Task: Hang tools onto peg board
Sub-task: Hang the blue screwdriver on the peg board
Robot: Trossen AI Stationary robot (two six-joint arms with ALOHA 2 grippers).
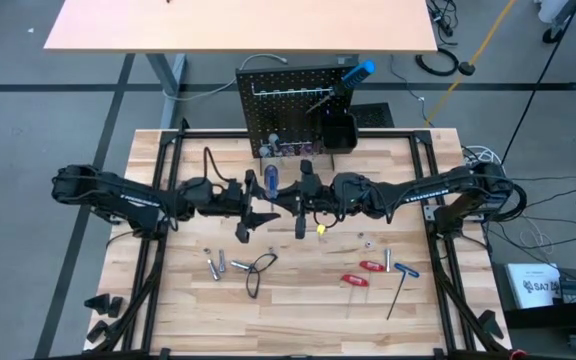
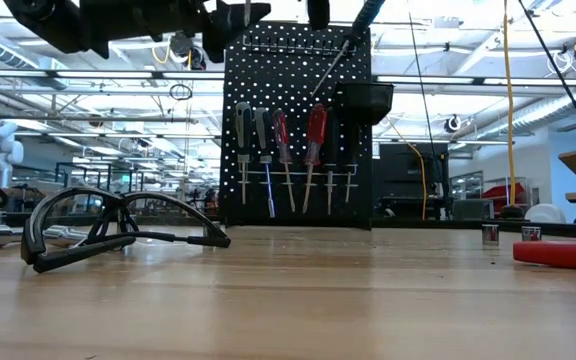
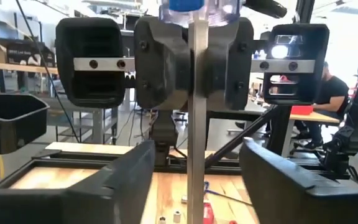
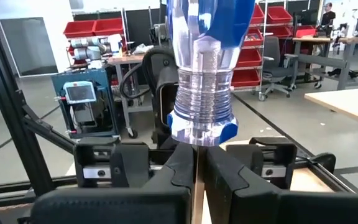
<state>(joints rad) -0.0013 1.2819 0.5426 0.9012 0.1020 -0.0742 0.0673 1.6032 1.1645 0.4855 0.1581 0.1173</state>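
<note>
1. The right gripper (image 4: 199, 165) shows its two dark fingers (image 4: 174, 168) pressed together on a thin metal shaft.
2. That shaft belongs to a screwdriver (image 4: 205, 74) standing upright just above the fingers, its handle clear ribbed plastic with blue sections.
3. Just beyond the fingers, the other arm's black gripper (image 4: 160, 81) faces this one; its jaw blocks (image 4: 104, 165) stand apart on either side of the shaft.
4. A strip of pale wooden table (image 4: 303, 180) shows beside the fingers, with a black frame rail (image 4: 319, 168) along its edge.
5. Behind, the room holds red bins (image 4: 98, 28) on shelving, a blue cart (image 4: 82, 99) and another pale desk (image 4: 350, 102).
</note>
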